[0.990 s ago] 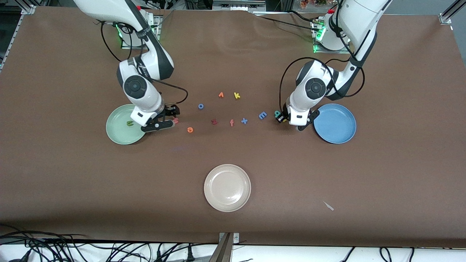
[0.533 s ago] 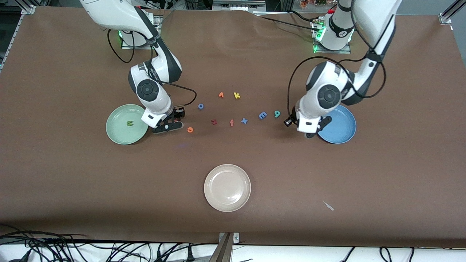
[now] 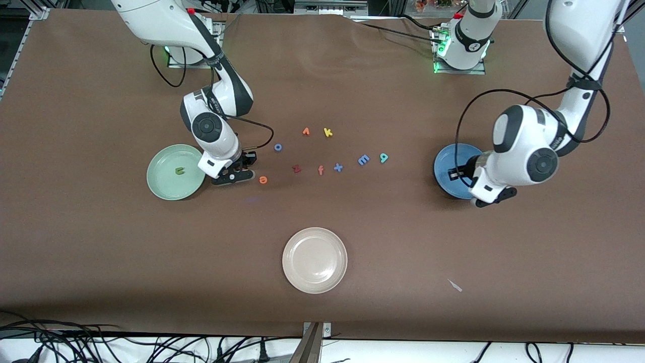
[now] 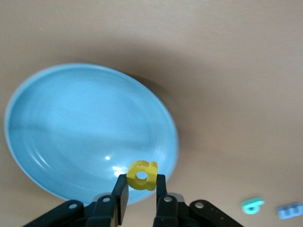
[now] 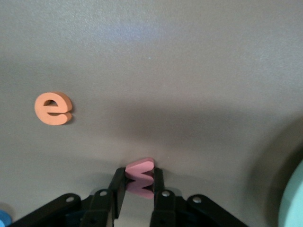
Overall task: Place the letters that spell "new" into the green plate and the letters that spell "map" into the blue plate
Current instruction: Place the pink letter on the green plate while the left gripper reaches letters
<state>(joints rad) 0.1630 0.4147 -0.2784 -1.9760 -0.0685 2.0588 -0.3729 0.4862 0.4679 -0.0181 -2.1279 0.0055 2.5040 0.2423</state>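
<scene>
Yellow "a" (image 4: 142, 175): pinched between the left gripper (image 4: 141, 191) fingers, up in the air over the blue plate (image 3: 446, 161), centre-right of the front view. In the left wrist view the plate (image 4: 71, 127) fills the left half of the frame and is empty.

Salmon-pink "w" (image 5: 140, 177): clamped in the right gripper (image 5: 139, 189), down at the table, bottom centre of the right wrist view. In the front view that right gripper (image 3: 241, 164) sits centre-left, just beside the green plate (image 3: 164, 184) rim; the "w" itself is hidden there.

Olive-green "n" (image 3: 179, 171): already lying in the green plate, roughly mid-plate.

Orange "e" (image 3: 262, 179): on the table, just beside the right gripper, between it and the middle row of letters. Also upper left in the right wrist view (image 5: 53, 108), apart from the "w".

Light-blue "m" (image 3: 363, 160) and teal-green "p" (image 3: 383, 158): side by side on the table right of centre, well apart from the blue plate. Both show blurred at the lower right of the left wrist view.

Others, mid-frame in the front view: dark red "z" (image 3: 296, 169), pink "f" (image 3: 320, 170), blue "x" (image 3: 338, 167) in a row; above them a blue "o" (image 3: 277, 147), a small orange letter (image 3: 306, 131) I can't read, yellow "k" (image 3: 327, 132).

Cream-white plate (image 3: 302, 277): lower centre, empty.
</scene>
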